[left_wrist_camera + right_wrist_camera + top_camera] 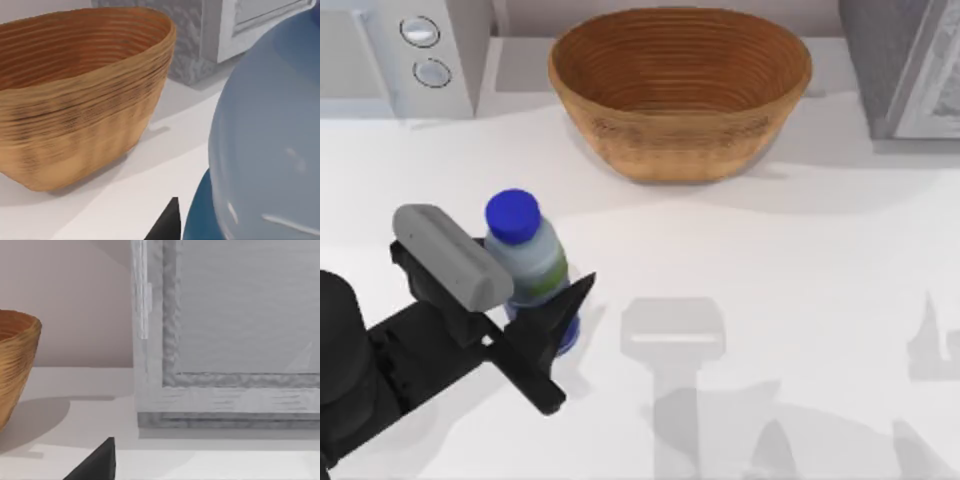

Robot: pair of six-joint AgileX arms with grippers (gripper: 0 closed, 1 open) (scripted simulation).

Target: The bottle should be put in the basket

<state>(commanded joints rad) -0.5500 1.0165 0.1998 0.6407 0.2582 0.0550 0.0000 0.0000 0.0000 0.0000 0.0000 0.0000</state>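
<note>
Wicker basket [680,95] (one); one bottle [528,262] upright, clamped in left gripper [525,300] jaws.

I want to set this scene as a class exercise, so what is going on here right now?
The left gripper is at the bottle, which stands upright on the table at the top view's left, one finger on each side of it. The bottle is not lifted yet. The basket sits at the back middle of the table, apart from the bottle. The right gripper is off to the right, near a grey cabinet.
</note>
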